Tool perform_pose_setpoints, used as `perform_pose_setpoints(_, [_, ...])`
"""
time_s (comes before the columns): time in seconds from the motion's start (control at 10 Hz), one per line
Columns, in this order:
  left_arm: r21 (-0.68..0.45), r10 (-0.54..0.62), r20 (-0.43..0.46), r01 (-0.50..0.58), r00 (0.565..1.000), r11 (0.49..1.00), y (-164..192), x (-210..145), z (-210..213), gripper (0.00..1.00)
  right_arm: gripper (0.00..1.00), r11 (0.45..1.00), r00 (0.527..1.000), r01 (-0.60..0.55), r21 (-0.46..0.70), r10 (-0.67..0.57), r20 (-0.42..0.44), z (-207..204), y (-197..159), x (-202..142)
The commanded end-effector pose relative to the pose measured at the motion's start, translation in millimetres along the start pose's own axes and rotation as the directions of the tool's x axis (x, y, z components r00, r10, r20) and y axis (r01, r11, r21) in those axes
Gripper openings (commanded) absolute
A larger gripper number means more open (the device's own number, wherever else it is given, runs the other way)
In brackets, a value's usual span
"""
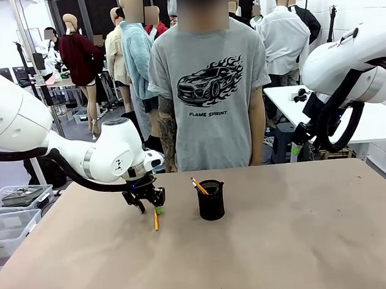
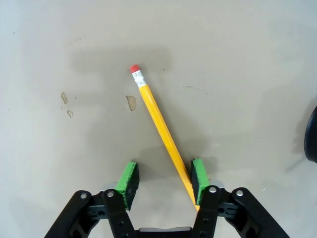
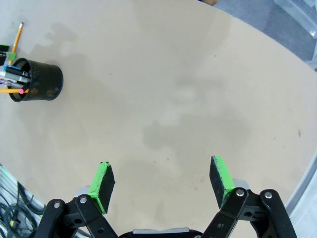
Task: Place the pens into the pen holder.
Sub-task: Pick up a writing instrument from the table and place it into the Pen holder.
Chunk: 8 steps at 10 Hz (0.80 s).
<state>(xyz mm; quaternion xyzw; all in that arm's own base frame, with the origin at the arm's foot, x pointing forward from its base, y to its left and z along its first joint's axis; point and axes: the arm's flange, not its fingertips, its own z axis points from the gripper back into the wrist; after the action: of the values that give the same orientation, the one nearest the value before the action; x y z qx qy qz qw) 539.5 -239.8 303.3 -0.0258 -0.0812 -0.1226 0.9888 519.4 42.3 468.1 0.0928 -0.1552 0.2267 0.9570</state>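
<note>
- Green pads of the left gripper stand apart over the table; its jaws are open and hold nothing, though one pad touches the yellow pencil lying flat between them
- Step in hand, as I judge it: picking up this last loose pencil; next the jaws must close on the shaft, lift, and carry it to the pen holder, which stands nearby with other pens in it
- Right gripper hangs wide open and empty, well apart from the holder
</note>
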Motion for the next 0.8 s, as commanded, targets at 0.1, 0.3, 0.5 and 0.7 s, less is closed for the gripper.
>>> perform_pose_setpoints(0.1, [0.076,0.006,-0.037,-0.004,0.999,0.997,-11,-4,-3,0.0,0.96,1.0,1.0,-0.013,-0.006,0.013,0.005,-1,-1,-1])
perform_pose_setpoints(0.3, [0.103,0.005,-0.04,-0.001,0.999,0.995,-14,-9,1,0.0,0.96,1.0,1.0,-0.013,-0.006,0.013,0.005,-1,-1,-1])
perform_pose_setpoints(0.5, [0.108,-0.001,-0.046,0.006,0.999,0.994,-15,-12,4,0.0,0.96,1.0,1.0,-0.013,-0.006,0.013,0.005,-1,-1,-1])
perform_pose_setpoints(0.7, [0.076,-0.013,-0.024,0.015,1.0,0.997,-10,-14,10,0.0,0.96,1.0,1.0,-0.013,-0.006,0.013,0.005,-1,-1,-1])
